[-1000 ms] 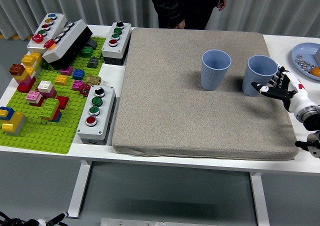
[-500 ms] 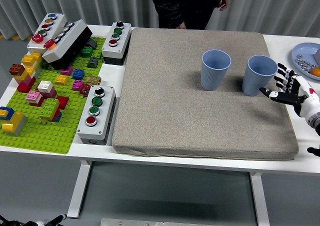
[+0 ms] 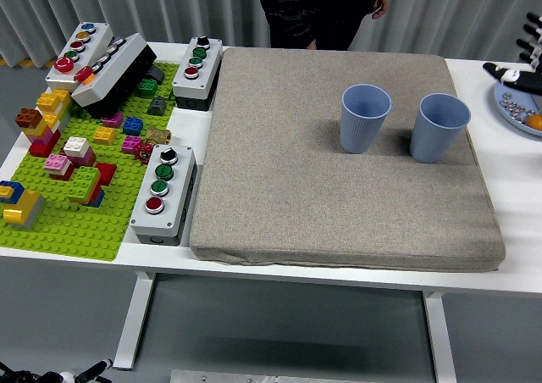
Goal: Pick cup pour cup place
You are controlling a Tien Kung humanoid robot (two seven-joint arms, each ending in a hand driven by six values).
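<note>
**Right hand withdrawn; both cups on mat**

Moved since the earlier frame: right hand [image 3: 523,54], which had been beside the right cup, now sat at the picture's upper right edge, well apart from both cups. Only fingertips and a thumb showed there, spread and holding nothing, above the plate.

Right cup [image 3: 439,127]: blue, upright, on the grey mat [image 3: 339,197], toward its far right part. Position unchanged.

Left cup [image 3: 365,118]: blue, upright, just beside the right cup on its left, not touching it. Position unchanged.

Plate [image 3: 511,110]: blue, on the white table [image 3: 517,197] to the right of the mat, cut by the picture's edge; small pieces and something orange lay in it, too small to tell.

Button boxes: one [image 3: 164,191] at the mat's left edge near the front; one [image 3: 197,72] at its far left corner; two more [image 3: 97,59] stacked aslant at the far left.

Green baseplate [image 3: 68,222]: left part of the table, bearing scattered coloured bricks [image 3: 72,158].

Person [image 3: 320,6]: dark clothing, standing at the far side; one hand [image 3: 376,8] hanging by the body, holding nothing that could be made out.

Left hand: partly in view at the picture's bottom left corner.
</note>
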